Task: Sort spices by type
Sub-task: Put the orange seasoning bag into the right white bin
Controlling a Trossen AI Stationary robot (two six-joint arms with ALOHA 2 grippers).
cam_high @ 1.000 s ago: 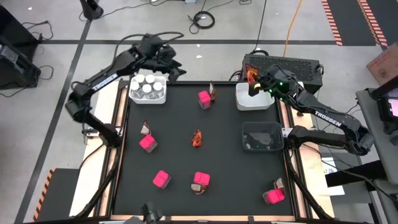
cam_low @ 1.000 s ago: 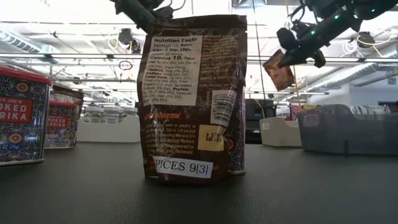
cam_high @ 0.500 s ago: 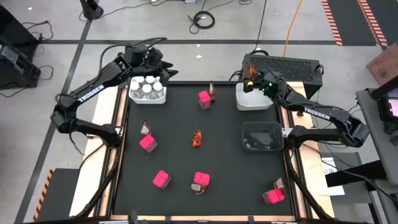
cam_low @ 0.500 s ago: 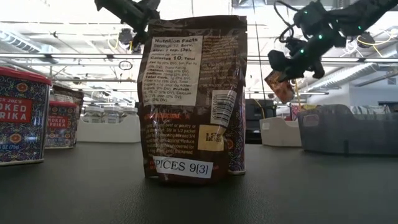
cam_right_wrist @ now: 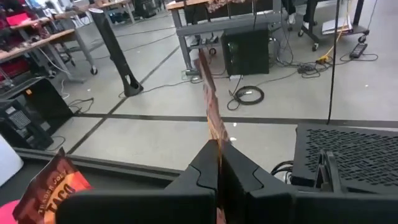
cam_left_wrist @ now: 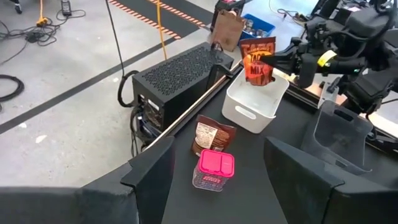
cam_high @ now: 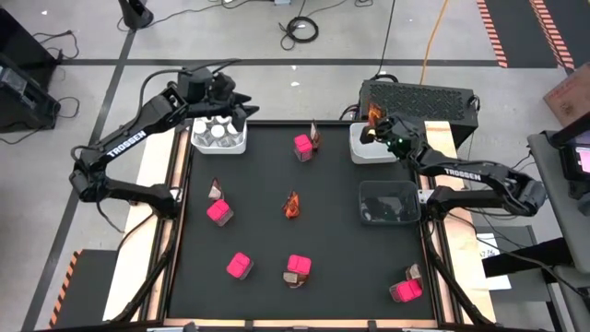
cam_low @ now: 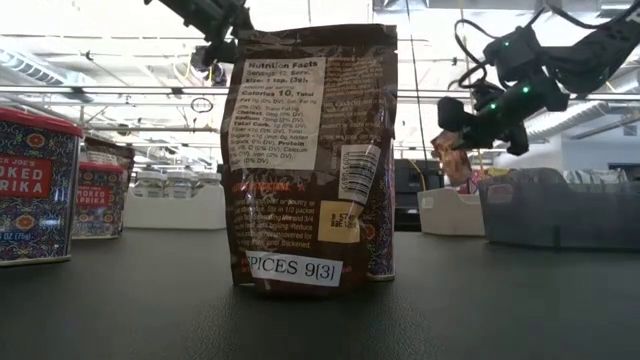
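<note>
My right gripper (cam_high: 378,127) is shut on an orange-brown sachet (cam_left_wrist: 257,58) just above the white bin (cam_high: 378,148) at the table's far right. My left gripper (cam_high: 243,107) stands open in the air by the far-left white bin (cam_high: 218,135), which holds white-capped jars. Pink boxes (cam_high: 219,211) (cam_high: 239,266) (cam_high: 298,266) and sachets (cam_high: 292,205) (cam_high: 215,191) lie scattered on the black mat. One pink box (cam_left_wrist: 213,171) stands beside a sachet (cam_left_wrist: 211,135) at the far middle. My right gripper pinches the sachet's side edge (cam_left_wrist: 271,58) between its two fingers (cam_right_wrist: 231,167), which reach in nearly level from the table's right side. The sachet hangs upright and clear of everything, its lower end (cam_low: 456,172) above the white bin.
An empty dark bin (cam_high: 387,203) sits right of centre, near the white bin. A pink box and a sachet (cam_high: 407,286) lie at the near right corner. A black perforated box (cam_high: 419,96) stands beyond the table's far right edge. A large sachet (cam_low: 310,160) fills the low view.
My right gripper has come down with the sachet toward the far-right white bin, rolling a little; the sachet stays hanging in its hold. My left gripper, still open, has drawn back toward the table's left edge.
</note>
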